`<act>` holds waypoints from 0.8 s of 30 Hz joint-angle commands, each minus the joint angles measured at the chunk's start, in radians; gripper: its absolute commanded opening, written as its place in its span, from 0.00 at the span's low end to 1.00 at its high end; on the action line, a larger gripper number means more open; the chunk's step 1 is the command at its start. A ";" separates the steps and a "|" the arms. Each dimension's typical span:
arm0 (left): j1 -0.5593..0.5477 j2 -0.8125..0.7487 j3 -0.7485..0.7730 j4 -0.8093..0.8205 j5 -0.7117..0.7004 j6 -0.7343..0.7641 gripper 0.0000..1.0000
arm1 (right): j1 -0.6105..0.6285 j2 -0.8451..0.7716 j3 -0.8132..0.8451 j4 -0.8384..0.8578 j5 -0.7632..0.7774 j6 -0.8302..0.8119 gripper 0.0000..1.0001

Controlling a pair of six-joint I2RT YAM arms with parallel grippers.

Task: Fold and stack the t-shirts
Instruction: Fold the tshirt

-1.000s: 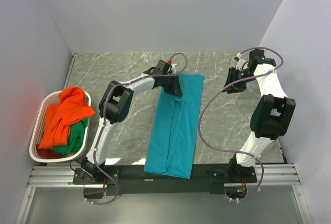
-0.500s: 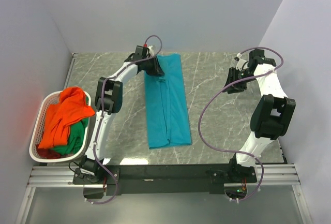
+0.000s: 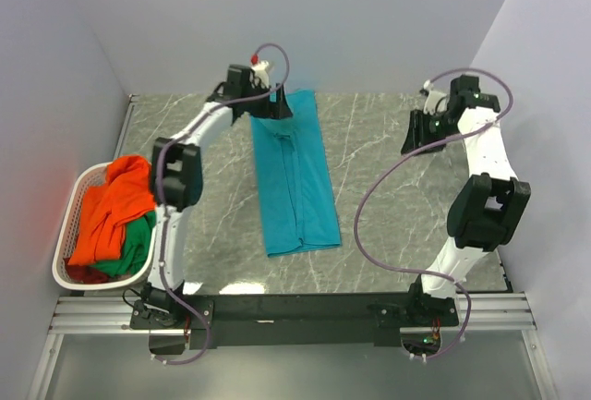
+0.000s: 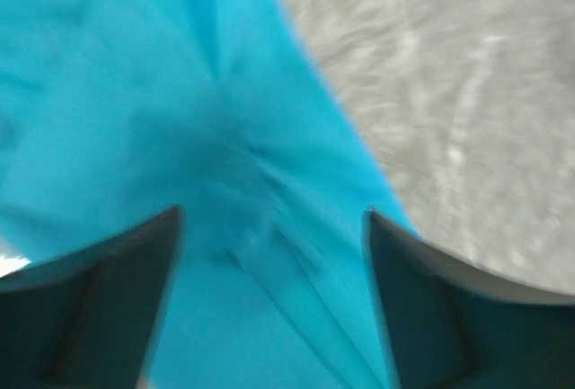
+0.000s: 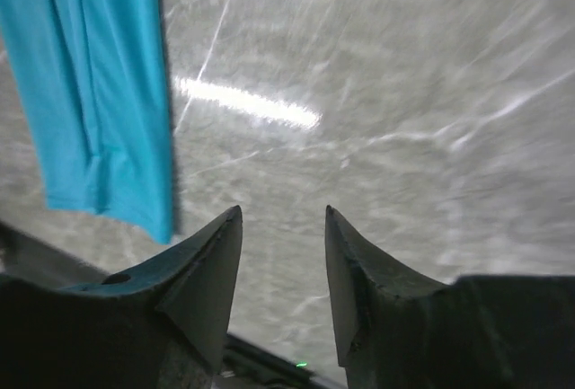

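Observation:
The teal t-shirt [image 3: 300, 187] lies flat on the marble table as a long folded strip, running from the back wall toward the front. My left gripper [image 3: 275, 110] hovers over its far end, jaws open. In the left wrist view, teal cloth [image 4: 135, 92] fills the space under the open left gripper [image 4: 272, 214], and nothing is pinched. My right gripper [image 3: 414, 141] hangs over bare table to the right, open and empty [image 5: 283, 211]; the teal strip [image 5: 99, 83] shows at the left of the right wrist view. An orange t-shirt [image 3: 115, 206] and a green one [image 3: 138, 243] lie bunched in the basket.
The white laundry basket [image 3: 66, 226] stands at the left table edge. Grey walls close in the back and both sides. The black rail [image 3: 295, 312] with both arm bases runs along the near edge.
The left arm drew the teal strip away from the front edge toward the back left, then opened its jaws and let the cloth go. The right gripper lifted slightly and opened a little wider.

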 commanded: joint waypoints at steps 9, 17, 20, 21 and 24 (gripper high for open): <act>0.017 -0.836 -0.447 0.066 0.000 0.208 0.99 | 0.110 -0.264 0.335 0.071 -0.047 -0.336 0.87; 0.019 -1.094 -0.759 -0.212 0.230 0.539 0.99 | 0.349 -0.661 -0.205 0.449 -0.176 -0.650 1.00; -0.030 -1.287 -1.001 -0.237 0.312 0.720 1.00 | 0.564 -0.737 -0.430 0.385 0.013 -0.829 0.98; -0.085 -1.324 -1.057 -0.232 0.297 0.755 0.99 | 0.601 -0.767 -0.478 0.380 0.030 -0.839 0.98; -0.200 -1.468 -1.284 -0.136 0.229 0.843 0.99 | 0.696 -0.806 -0.648 0.397 0.078 -0.846 0.98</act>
